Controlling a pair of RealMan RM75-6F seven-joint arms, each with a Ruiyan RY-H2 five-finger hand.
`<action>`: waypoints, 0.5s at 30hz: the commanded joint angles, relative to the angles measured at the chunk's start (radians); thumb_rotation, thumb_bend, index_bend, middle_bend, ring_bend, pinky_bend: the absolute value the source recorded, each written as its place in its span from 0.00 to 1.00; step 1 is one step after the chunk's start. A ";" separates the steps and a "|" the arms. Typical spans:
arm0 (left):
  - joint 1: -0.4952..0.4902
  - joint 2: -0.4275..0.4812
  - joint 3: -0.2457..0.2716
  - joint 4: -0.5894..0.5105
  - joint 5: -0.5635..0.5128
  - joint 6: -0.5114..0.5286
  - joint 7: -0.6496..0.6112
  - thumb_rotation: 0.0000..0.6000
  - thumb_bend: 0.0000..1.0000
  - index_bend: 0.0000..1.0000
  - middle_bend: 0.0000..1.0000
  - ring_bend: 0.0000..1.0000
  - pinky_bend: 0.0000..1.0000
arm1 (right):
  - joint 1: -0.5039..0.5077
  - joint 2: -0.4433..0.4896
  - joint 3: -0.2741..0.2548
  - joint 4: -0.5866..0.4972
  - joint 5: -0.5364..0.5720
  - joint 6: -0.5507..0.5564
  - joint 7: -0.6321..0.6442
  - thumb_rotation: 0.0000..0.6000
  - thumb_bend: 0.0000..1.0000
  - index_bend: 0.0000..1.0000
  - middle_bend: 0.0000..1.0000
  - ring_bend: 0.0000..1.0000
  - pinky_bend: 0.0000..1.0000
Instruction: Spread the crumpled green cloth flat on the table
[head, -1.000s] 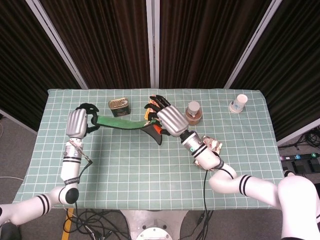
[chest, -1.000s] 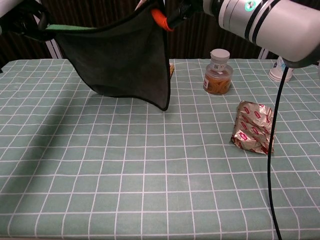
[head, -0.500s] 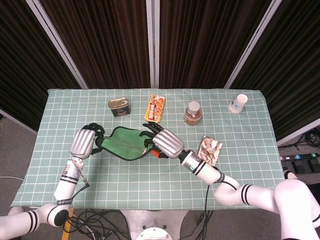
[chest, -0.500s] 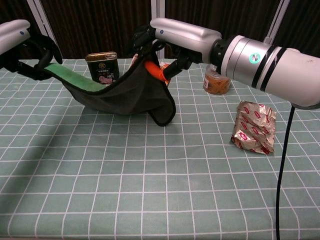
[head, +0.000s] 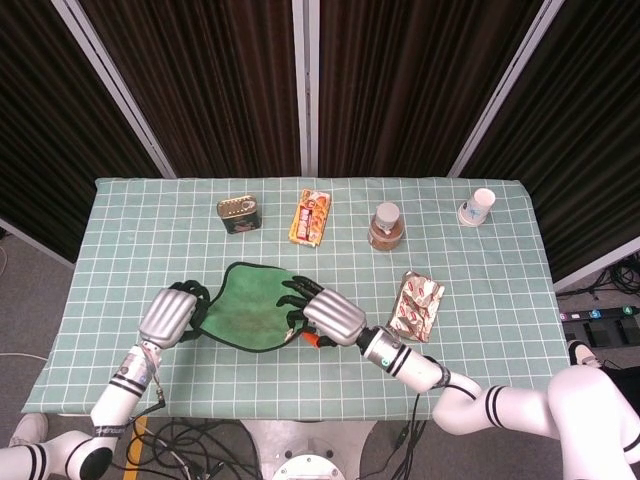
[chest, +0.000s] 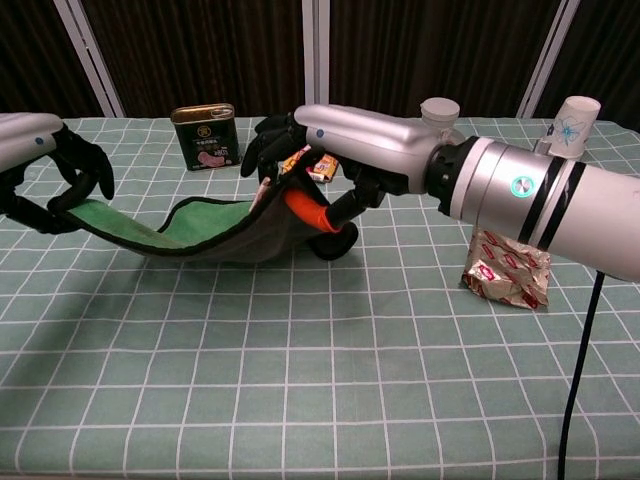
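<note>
The green cloth (head: 248, 305) with dark edging hangs slack between my two hands, its middle sagging onto the table; in the chest view the cloth (chest: 190, 228) shows a green top and grey underside. My left hand (head: 170, 315) grips the cloth's left corner, and the same left hand (chest: 55, 175) shows just above the table. My right hand (head: 325, 318) holds the right corner, fingers closed around it beside the hand's orange-covered thumb (chest: 305, 209); it appears in the chest view as the right hand (chest: 320, 150).
A tin can (head: 238, 213), a snack packet (head: 311, 217), a brown jar (head: 386, 227) and a paper cup (head: 480, 206) stand along the table's far side. A foil packet (head: 417, 304) lies right of my right hand. The table (head: 500, 350) has a checked green cover.
Both hands came down and toward the near edge with the cloth. It went from hanging stretched in the air to sagging onto the table.
</note>
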 joint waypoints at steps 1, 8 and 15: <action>0.001 0.014 0.017 -0.016 0.012 -0.022 0.010 1.00 0.39 0.78 0.45 0.28 0.35 | -0.012 -0.001 -0.021 -0.010 -0.011 -0.005 0.004 1.00 0.54 0.74 0.22 0.00 0.00; -0.002 0.047 0.052 -0.059 0.032 -0.072 0.052 1.00 0.39 0.78 0.44 0.28 0.35 | -0.038 0.007 -0.062 -0.028 -0.029 -0.011 0.024 1.00 0.54 0.74 0.22 0.00 0.00; -0.019 0.052 0.077 -0.070 0.005 -0.147 0.122 1.00 0.39 0.78 0.44 0.28 0.35 | -0.055 -0.013 -0.090 0.000 -0.039 -0.028 0.037 1.00 0.54 0.74 0.22 0.00 0.00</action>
